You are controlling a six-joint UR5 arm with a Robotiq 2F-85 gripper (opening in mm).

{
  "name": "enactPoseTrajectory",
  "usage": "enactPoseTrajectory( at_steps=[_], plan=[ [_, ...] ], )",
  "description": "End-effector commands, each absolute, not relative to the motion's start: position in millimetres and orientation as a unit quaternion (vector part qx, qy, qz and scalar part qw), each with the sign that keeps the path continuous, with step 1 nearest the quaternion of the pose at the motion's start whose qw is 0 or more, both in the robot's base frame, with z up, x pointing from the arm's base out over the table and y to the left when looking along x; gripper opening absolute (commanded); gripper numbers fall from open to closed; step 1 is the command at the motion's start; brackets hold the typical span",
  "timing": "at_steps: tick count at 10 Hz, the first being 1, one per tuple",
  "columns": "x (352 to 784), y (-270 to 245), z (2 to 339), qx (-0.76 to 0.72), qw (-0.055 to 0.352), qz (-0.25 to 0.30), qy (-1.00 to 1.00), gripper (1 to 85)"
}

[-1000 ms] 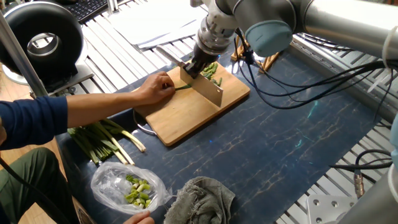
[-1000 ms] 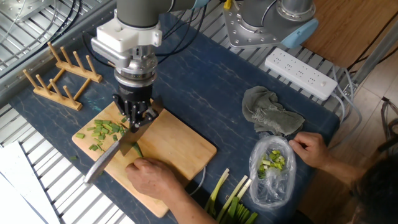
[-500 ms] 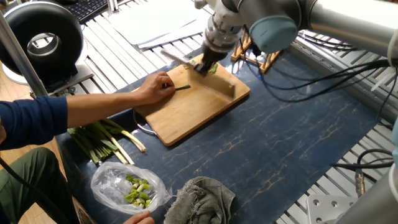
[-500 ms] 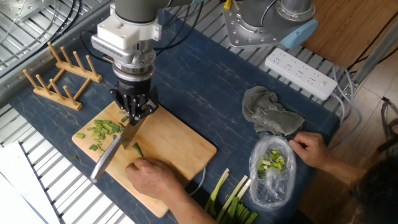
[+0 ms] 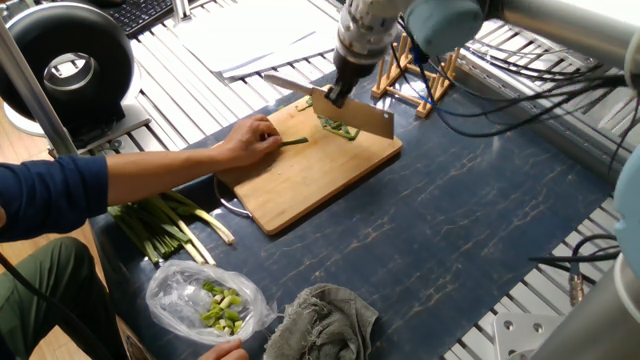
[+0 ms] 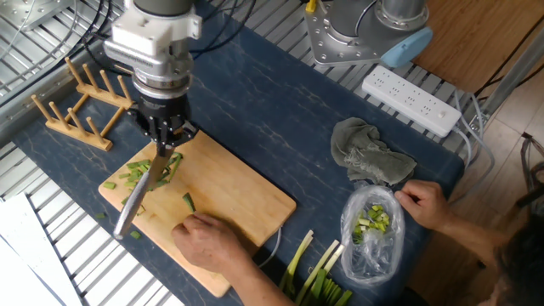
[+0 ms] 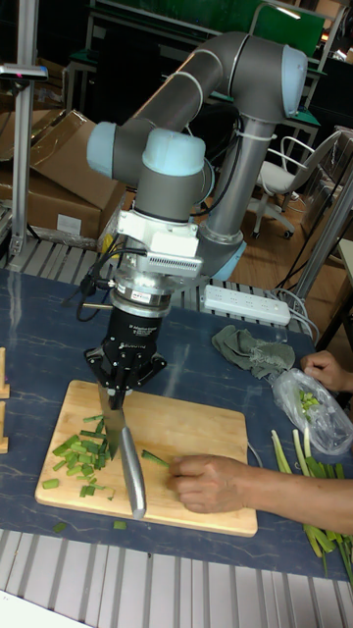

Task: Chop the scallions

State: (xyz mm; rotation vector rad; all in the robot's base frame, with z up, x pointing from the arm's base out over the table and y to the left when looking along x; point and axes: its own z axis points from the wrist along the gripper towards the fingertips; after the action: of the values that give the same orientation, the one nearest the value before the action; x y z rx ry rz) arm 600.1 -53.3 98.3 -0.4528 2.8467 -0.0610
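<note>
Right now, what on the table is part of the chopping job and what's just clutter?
In the job:
- scallions, chopped bits plus a short piece
- knife in the pincer
- cutting board
- person's hand holding the piece

Lying about:
- thicker stalk bundle
- plastic bag
- grey rag
- wooden rack
- power strip

Bright-green scallions are seen chopped into short bits, heaped loosely at one end of a wooden cutting board. A single short uncut length is laid flat near the board's middle, apart from the heap.
</note>
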Motion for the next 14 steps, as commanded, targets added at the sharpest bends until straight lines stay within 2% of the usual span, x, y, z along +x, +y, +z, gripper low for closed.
enactPoseTrajectory(
  at_steps=[1, 9, 14],
  plan=[
    [608.3, -35.8, 116.8, -0.125, 0.12, -0.002, 0.985, 1.3],
    [635.5, 5.1, 114.1, -0.02, 0.115, 0.045, 0.992, 1.3],
    [664.7, 18.7, 105.8, 0.008, 0.133, 0.034, 0.991, 1.3]
  ],
)
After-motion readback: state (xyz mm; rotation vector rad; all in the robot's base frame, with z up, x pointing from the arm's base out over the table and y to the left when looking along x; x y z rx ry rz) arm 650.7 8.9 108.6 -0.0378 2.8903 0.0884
